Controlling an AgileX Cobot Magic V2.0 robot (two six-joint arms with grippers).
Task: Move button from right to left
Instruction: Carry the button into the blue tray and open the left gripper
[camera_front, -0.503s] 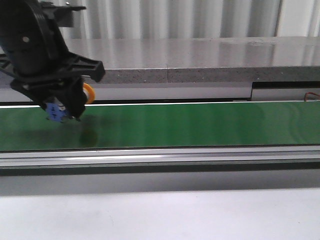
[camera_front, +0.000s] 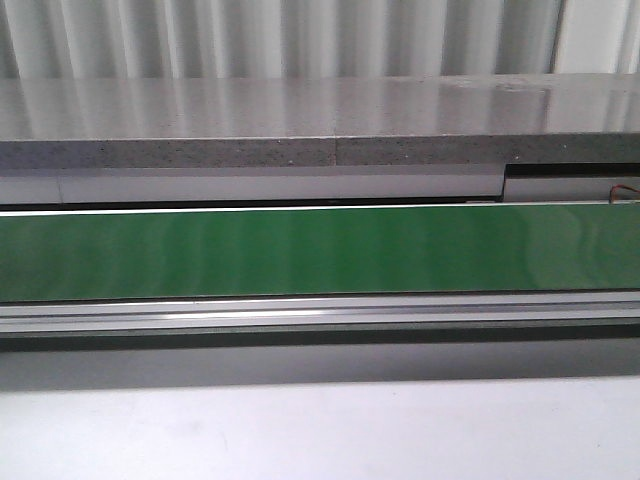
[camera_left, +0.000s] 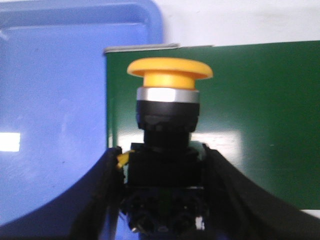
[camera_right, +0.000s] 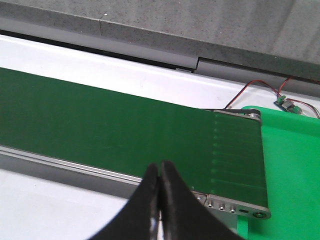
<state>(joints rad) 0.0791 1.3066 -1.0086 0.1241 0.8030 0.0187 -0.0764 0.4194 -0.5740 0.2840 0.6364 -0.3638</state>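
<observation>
In our left wrist view the left gripper (camera_left: 162, 200) pinches the button (camera_left: 167, 125) by its dark body, yellow head clear of the fingers, over the green belt (camera_left: 260, 125) beside a blue tray (camera_left: 55, 100). Over the belt's right end, our right gripper (camera_right: 160, 200) holds nothing, fingers pressed together, with a green tray (camera_right: 295, 165) alongside

An industrial workshop: green conveyor belt (camera_front: 320, 250), corrugated metal wall (camera_front: 300, 35).
</observation>
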